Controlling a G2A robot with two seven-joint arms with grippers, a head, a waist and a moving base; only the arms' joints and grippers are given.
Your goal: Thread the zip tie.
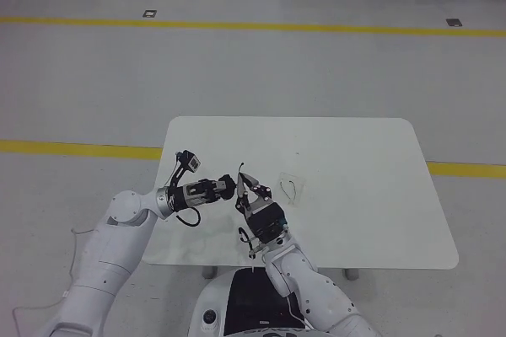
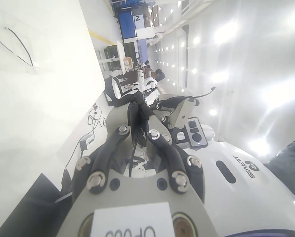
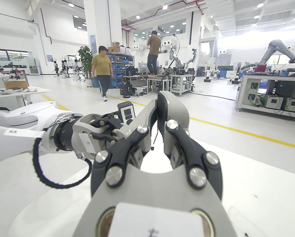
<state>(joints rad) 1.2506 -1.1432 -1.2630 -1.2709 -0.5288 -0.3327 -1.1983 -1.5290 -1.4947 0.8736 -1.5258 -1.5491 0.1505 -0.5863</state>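
Observation:
A thin black zip tie (image 1: 240, 173) is held in the air above the near left part of the white table (image 1: 363, 168). My left gripper (image 1: 232, 187) comes in from the left and my right gripper (image 1: 245, 187) from below; their tips almost meet. In the right wrist view the right gripper (image 3: 158, 99) is shut on the zip tie (image 3: 156, 134), whose strap hangs down between the fingers with a small head at its end. In the left wrist view the left gripper (image 2: 138, 101) is shut on a dark strap (image 2: 135, 136).
A clear plastic bag (image 1: 293, 187) with spare black zip ties (image 2: 21, 48) lies on the table just right of the grippers. The table's near edge runs close under the right wrist. Its right half is bare.

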